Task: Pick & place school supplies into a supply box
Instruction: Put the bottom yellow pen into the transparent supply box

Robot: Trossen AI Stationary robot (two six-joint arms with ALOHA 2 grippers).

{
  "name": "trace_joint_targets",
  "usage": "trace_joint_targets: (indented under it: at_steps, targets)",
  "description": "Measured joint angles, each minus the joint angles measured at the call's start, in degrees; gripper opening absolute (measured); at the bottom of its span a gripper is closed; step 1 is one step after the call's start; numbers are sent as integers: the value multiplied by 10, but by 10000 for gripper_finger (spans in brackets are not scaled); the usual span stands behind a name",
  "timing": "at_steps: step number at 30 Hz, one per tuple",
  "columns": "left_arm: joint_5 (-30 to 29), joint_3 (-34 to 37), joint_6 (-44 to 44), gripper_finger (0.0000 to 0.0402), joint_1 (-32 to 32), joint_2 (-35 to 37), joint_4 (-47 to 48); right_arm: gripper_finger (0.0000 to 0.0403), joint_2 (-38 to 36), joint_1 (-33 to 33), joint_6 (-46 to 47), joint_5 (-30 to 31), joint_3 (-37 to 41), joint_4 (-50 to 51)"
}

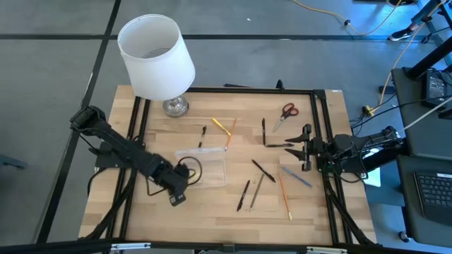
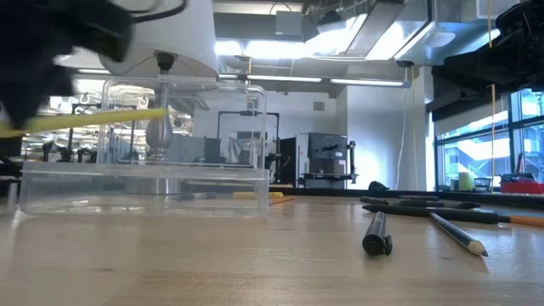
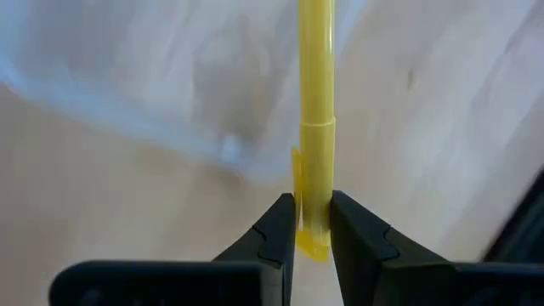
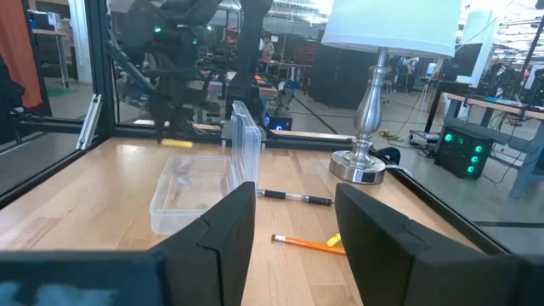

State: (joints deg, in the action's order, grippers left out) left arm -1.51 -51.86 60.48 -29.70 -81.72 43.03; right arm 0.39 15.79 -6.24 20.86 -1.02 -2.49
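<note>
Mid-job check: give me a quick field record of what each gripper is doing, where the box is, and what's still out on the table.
left gripper: shut on yellow pen, held beside the supply box
right gripper: open, empty, waiting at the table's right edge
supply box: clear, lid up, centre-left of table
scissors: red-handled, on the table at the far right
loose pens and pencils: scattered right of the box, not yet packed
lamp: white shade, far left corner

yellow pen [image 3: 315, 127]: clamped, above box | clear supply box [image 1: 201, 166]: mid-table | scissors [image 1: 285, 113]: far right
</note>
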Motion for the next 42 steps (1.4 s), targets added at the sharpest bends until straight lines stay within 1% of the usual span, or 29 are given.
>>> trace_joint_targets:
  at_steps: [5,8,11,19,23,29,32,38,42]
  targets:
    - [-49,-10,-121,47,54,-11,-7,168,0,0,1,0,0,0]
    - [-58,-10,-166,47,71,-30,-26,168,0,0,1,0,0,0]
    - [-59,-10,-196,47,75,-53,-32,168,0,0,1,0,0,0]
    - [-80,-10,-198,46,72,-97,-42,168,0,0,0,0,0,0]
    - [-80,-10,-201,47,72,-110,-43,168,0,0,0,0,0,0]
    - [-51,-10,-194,50,73,-125,-52,168,0,0,1,0,0,0]
    - [-39,-10,-193,57,73,-130,-56,168,0,0,1,0,0,0]
    - [-35,-10,-191,79,72,-130,-57,168,0,0,2,0,0,0]
    - [-35,-10,-177,86,73,-130,-57,168,0,0,2,0,0,0]
